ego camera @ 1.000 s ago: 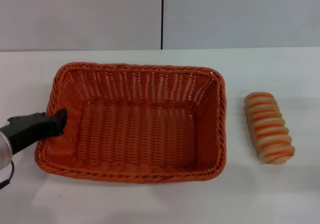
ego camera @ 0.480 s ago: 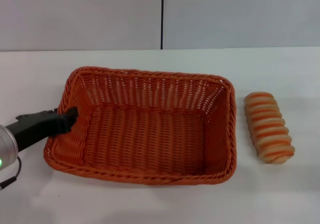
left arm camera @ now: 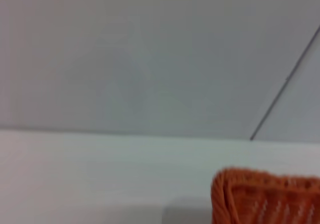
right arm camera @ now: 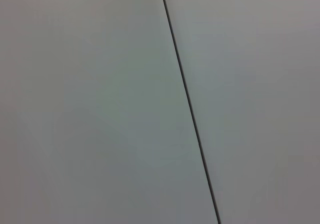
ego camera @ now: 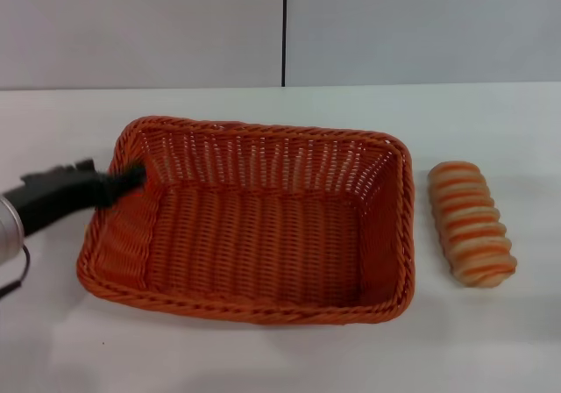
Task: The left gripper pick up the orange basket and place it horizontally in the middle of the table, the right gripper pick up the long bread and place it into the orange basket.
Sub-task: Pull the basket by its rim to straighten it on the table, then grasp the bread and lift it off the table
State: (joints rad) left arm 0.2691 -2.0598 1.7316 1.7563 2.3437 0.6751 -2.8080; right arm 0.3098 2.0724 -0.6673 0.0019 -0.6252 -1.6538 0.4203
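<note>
The left gripper (ego camera: 131, 179) sits at the orange basket (ego camera: 254, 226)'s left rim; whether it clamps the wicker, I cannot tell. To the right of the basket lies the long bread (ego camera: 470, 224) on the surface (ego camera: 263, 358).

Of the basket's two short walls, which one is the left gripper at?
The left gripper is at the orange basket's short wall on the robot's left, near its far corner. The opposite short wall faces the long bread, with no gripper there.
</note>
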